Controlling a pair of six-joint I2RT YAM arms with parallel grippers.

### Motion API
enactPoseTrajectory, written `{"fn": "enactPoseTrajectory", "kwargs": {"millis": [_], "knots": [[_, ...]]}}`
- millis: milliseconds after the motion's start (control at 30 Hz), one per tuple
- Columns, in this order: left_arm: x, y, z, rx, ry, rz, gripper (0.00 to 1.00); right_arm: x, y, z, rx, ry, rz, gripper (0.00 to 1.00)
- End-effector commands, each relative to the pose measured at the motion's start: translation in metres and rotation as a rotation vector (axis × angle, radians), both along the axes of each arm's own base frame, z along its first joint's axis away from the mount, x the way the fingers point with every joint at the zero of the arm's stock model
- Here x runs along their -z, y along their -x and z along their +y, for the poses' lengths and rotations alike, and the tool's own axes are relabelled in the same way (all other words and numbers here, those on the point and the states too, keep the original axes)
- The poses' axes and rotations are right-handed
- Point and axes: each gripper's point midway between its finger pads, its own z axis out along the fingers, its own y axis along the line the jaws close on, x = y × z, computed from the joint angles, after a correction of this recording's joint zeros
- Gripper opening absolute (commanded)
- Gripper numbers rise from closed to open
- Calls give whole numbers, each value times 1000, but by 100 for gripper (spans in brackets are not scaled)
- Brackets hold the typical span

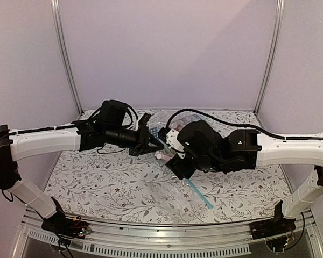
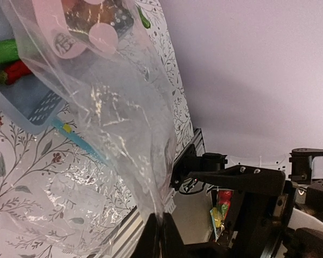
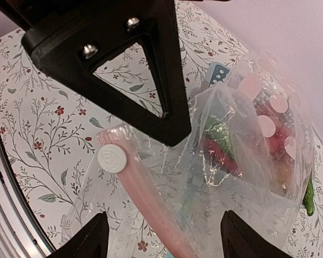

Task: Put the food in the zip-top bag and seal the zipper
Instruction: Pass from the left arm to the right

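My left gripper [image 2: 160, 219] is shut on a fold of the clear zip-top bag [image 2: 124, 107] and holds it up off the table. The bag's pale pink zipper [image 3: 151, 207], with a white round disc [image 3: 112, 158] at its end, runs between the wide-apart fingers of my open right gripper [image 3: 164, 231]. Through the plastic I see a red chili [image 3: 222, 157] and something green [image 3: 218, 129]. In the left wrist view a green vegetable [image 2: 2, 51] and the red chili [image 2: 15, 71] lie in a pale blue tray [image 2: 37, 110]. From above, both grippers [image 1: 148, 141] [image 1: 173, 162] meet mid-table.
A second clear bag with a teal-blue strip [image 1: 200, 194] lies flat on the floral tablecloth [image 1: 107, 183] toward the front. Another green vegetable [image 3: 309, 198] shows at the bag's far side. The left gripper's black finger [image 3: 124, 59] hangs close above the right gripper.
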Motion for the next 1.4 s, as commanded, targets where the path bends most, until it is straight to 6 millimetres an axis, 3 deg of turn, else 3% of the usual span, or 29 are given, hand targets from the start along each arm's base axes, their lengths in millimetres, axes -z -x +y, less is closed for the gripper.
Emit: {"fn": "enactPoseTrajectory", "kwargs": {"millis": [0,167,333,567,833,1100,1200,1367], "knots": [[-6,-2,7,-23,6,13,3,-4,-10,5,4,63,-99,72],[-10,-2,8,-25,8,9,3,5,-21,5,46,113,-170,70],[-13,-2,9,-32,12,7,3,-3,-37,-1,157,137,-286,62],[-16,-6,9,-43,21,8,3,-4,-36,2,154,155,-333,54],[-26,-10,6,-50,69,21,3,16,-31,13,125,252,-381,67],[-24,-10,9,-56,65,29,3,6,-40,7,202,259,-448,68],[-21,-11,11,-63,57,31,3,0,-40,4,219,252,-472,58],[-15,-13,14,-71,43,34,3,-5,-32,8,161,216,-443,29]]}}
